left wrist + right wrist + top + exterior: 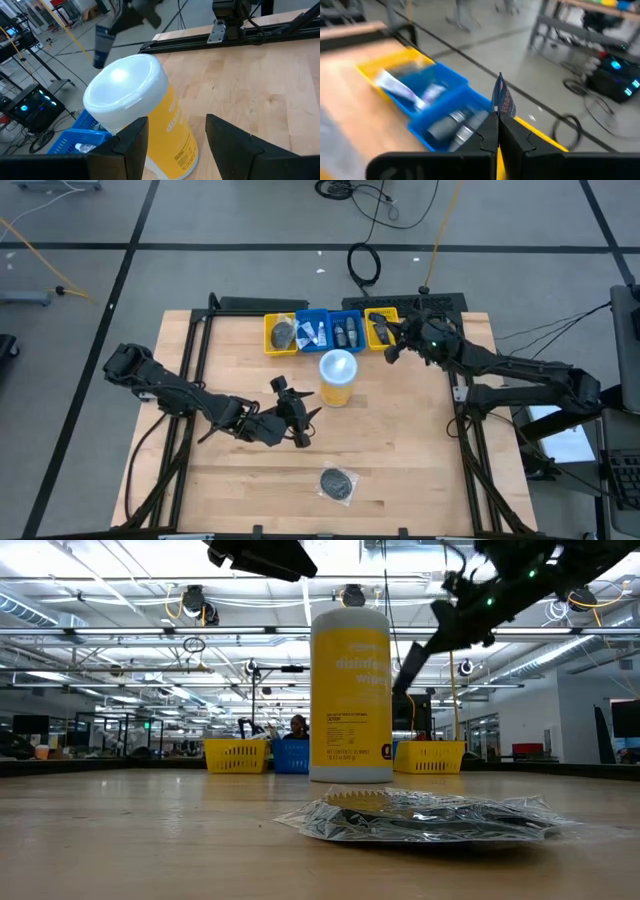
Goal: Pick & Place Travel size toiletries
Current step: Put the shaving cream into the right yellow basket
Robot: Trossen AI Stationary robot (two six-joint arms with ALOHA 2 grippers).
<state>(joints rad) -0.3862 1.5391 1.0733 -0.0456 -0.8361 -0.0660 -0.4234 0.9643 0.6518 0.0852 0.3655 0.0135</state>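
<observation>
A yellow tub of disinfecting wipes with a pale lid was stood near the middle of the bench, just in front of a row of bins at the far edge: a yellow bin, two blue bins and another yellow bin. The tub was set between the left tool and the bins. The left tool was held well above the bench, just left of and nearer than the tub, its fingers spread apart and nothing between them. The right tool was held above the far-right yellow bin, its fingers closed on a dark blue sachet.

A round dark packet was seen lying alone at the near edge of the bench, well apart from both tools. A dark packet was held in the left yellow bin, white tubes in the adjoining blue bin and dark bottles in the next.

The bench was of pale wood in a black frame. A grey floor with cables was seen around it, and an open hall with ceiling lights behind.

Only in the low view was the near packet shown as crinkled foil lying flat in front of the tub. Only in the right wrist view was the pinched sachet shown plainly; in the left wrist view it was seen beyond the tub's lid.
</observation>
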